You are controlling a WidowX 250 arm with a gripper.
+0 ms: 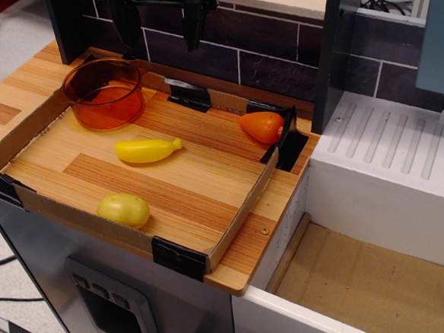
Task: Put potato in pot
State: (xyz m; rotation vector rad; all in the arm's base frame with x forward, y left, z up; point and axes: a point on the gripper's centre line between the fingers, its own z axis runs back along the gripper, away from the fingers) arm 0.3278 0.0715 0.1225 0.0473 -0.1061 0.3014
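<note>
- The potato [123,210] sits at the near edge of the wooden tray [201,191]: small, smooth, egg-shaped, yellow-green with a soft shine, lying alone against the cardboard rim.
- The pot [104,94] stands in the far left corner, see-through orange, round, thick-rimmed, well apart from the potato.
- Between them lies a long yellow banana [148,149]; an orange piece [263,126] rests by the right corner.
- The gripper [158,22] hangs high at the back, jaws spread, holding nothing.

Pincer [158,22] hangs at top of view; its dark fingers parted, empty
</note>
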